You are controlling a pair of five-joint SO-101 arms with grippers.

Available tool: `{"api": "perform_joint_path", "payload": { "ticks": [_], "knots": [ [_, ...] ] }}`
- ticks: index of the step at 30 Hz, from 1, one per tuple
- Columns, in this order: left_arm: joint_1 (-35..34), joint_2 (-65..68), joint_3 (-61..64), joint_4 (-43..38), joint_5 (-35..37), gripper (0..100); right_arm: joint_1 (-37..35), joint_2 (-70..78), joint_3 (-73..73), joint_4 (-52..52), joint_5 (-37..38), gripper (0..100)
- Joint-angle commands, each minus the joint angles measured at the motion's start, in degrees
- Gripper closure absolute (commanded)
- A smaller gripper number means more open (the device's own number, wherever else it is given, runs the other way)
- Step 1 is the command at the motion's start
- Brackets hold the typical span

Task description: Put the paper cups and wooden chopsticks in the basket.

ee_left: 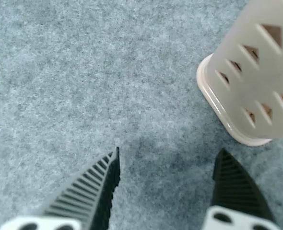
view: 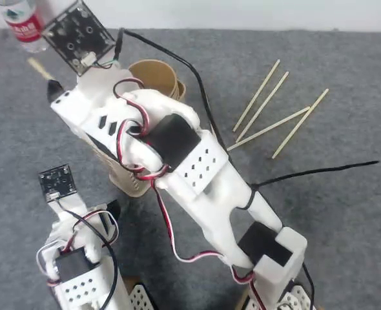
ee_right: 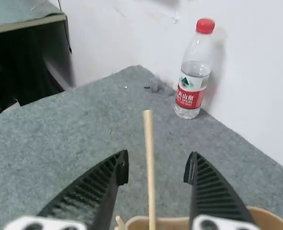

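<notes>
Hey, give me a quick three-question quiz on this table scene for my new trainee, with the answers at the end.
1. How many wooden chopsticks lie in the loose group on the carpet, away from the basket?
2. True or false: the left end effector is shut on a paper cup.
3. What stands against the wall in the right wrist view? A) water bottle B) mug C) cardboard box

Key: 1) four; 2) false, it is open above the carpet; 3) A.

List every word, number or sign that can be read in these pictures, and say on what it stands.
Water bottle: its red label carries white print, too small to read reliably.
Basket, paper cup, chopsticks: no text or signs visible.
</notes>
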Motion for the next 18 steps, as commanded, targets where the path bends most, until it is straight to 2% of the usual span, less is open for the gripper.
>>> {"api": "perform_joint_path", "payload": {
  "ticks": [1, 5, 9, 14, 18],
  "knots": [
    [1.0, -4.4, -0.2, -0.1, 0.5, 70, 3.2, -7.7, -2.2, 3.1, 1.3, 79.7],
    [1.0, -4.4, -0.2, -0.1, 0.5, 70, 12.1, -14.0, -3.5, 11.2, 6.8, 80.9],
    [1.0, -4.4, -0.2, -0.1, 0.5, 70, 23.4, -14.5, -3.5, 23.2, 7.0, 84.7],
    [1.0, -4.4, -0.2, -0.1, 0.6, 70, 33.1, -5.3, -3.4, 36.3, 7.1, 84.7],
    [0.8, -4.4, -0.2, -0.1, 0.7, 70, 36.2, 5.4, -3.4, 38.2, 7.1, 85.0]
  ]
}}
